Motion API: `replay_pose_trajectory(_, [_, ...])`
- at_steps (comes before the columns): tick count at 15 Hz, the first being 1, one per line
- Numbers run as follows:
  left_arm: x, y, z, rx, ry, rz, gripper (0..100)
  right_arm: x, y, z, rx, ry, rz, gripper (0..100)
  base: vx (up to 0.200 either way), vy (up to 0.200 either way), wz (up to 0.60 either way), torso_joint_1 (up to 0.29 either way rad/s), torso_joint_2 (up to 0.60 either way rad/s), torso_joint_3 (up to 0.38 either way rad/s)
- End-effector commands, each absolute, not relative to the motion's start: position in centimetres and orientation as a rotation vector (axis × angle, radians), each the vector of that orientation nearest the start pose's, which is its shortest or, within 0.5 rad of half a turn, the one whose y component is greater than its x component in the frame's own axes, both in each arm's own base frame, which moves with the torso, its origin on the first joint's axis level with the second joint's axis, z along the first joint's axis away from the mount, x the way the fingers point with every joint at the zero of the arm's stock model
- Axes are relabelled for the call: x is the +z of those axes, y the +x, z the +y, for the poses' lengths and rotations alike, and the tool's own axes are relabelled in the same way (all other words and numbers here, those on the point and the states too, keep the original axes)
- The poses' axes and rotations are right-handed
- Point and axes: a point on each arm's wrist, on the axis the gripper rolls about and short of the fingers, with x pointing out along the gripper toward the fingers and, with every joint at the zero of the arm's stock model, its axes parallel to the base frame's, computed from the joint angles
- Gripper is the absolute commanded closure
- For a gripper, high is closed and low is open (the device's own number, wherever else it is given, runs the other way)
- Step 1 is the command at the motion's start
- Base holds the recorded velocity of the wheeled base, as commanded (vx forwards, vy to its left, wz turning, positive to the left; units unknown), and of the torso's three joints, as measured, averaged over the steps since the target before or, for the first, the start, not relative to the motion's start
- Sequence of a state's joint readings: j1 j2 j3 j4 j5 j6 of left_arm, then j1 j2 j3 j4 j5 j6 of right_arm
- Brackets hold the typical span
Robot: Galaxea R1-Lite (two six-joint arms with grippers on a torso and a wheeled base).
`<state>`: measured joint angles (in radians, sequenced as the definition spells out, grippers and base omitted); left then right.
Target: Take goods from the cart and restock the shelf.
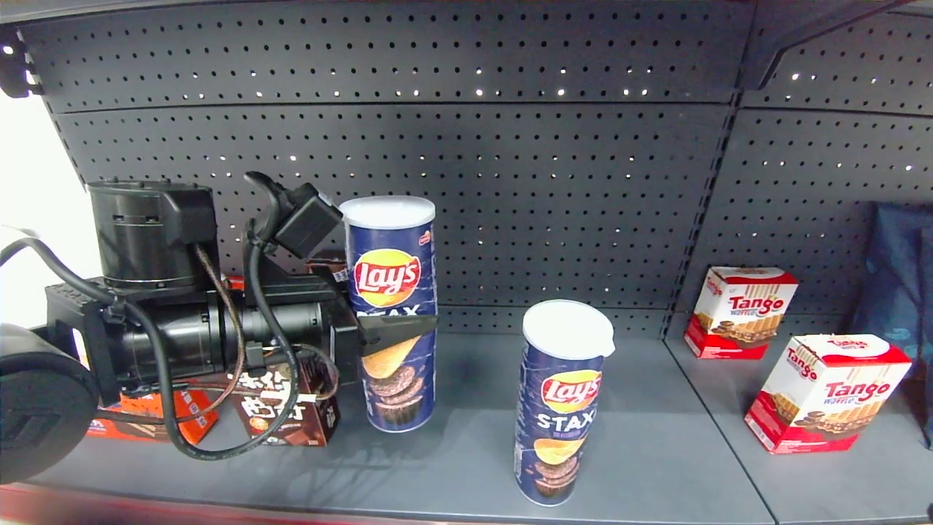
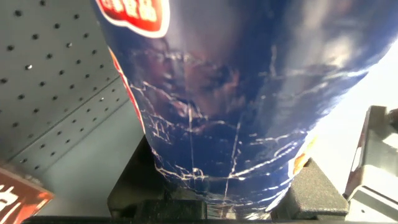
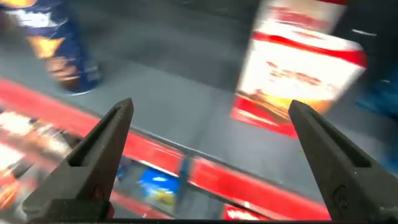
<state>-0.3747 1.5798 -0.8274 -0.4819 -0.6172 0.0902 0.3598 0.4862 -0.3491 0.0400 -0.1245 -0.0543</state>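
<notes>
One can (image 1: 390, 292) is pinched in your left gripper (image 1: 397, 329). The fingers press on its sides about halfway up, and one dark finger lies across the front of the label. The can stands upright at the left of the shelf (image 1: 656, 452), close to the pegboard back (image 1: 554, 204). Its base looks to be on the shelf board or just off it, and you cannot tell which. In the left wrist view its wall is glossy dark blue, crossed by fine pale crease lines, with a red logo patch. In the head view it is a tall tube with a white lid, and no dents show.

Your right gripper (image 3: 211, 162) is spread wide with nothing between its fingers, facing the shelf's red front edge (image 3: 249, 174).

Moving outward, a brown box (image 1: 291, 415) and an orange box (image 1: 146, 423) lie just left of the held can, behind your arm. A second can (image 1: 561, 408) of the same kind stands upright nearer the front, well apart to the right. In the next bay sit two red-and-white boxes (image 1: 738, 312), one toward the back and the nearer one (image 1: 827, 390) turned at an angle. A blue bag (image 1: 900, 270) sits at the far right.

As for progress, the task looks begun but unfinished. The second can appears placed. The held one is still being moved and, in my judgement, needs to go farther back and a little right before a release and a straight pull-back that does not tip it. The shelf has room for more, so expect further trips. How many cannot be told from here.
</notes>
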Motion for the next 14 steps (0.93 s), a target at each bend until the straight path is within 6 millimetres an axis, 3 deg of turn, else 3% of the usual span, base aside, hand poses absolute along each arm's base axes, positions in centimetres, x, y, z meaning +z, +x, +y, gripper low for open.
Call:
replay_pose_trajectory(1, [20.6, 25.5, -11.1, -0.986, 0.047, 0.248, 100, 16.7, -0.9, -0.5, 0.091, -0.063, 0.064, 0, 0.0, 0.0, 0.0, 0.0, 0.0, 0.0])
replay_pose_trajectory(7, [20.2, 26.2, -11.4, -0.989, 0.057, 0.244, 100, 14.1, -1.9, -0.7, 0.04, -0.061, 0.063, 0, 0.0, 0.0, 0.0, 0.0, 0.0, 0.0])
replay_pose_trajectory(8, [20.1, 26.4, -11.6, -0.994, 0.058, 0.25, 100, 11.7, -2.4, -0.7, 0.035, -0.065, 0.054, 0, 0.0, 0.0, 0.0, 0.0, 0.0, 0.0])
replay_pose_trajectory(9, [20.2, 26.9, -11.8, -0.995, 0.06, 0.243, 100, 10.9, -2.5, -0.8, 0.02, -0.075, 0.046, 0, 0.0, 0.0, 0.0, 0.0, 0.0, 0.0])
replay_pose_trajectory(14, [20.4, 28.3, -12.4, -0.992, 0.062, 0.23, 100, 10.5, -2.4, -0.7, 0.013, -0.084, 0.054, 0, 0.0, 0.0, 0.0, 0.0, 0.0, 0.0])
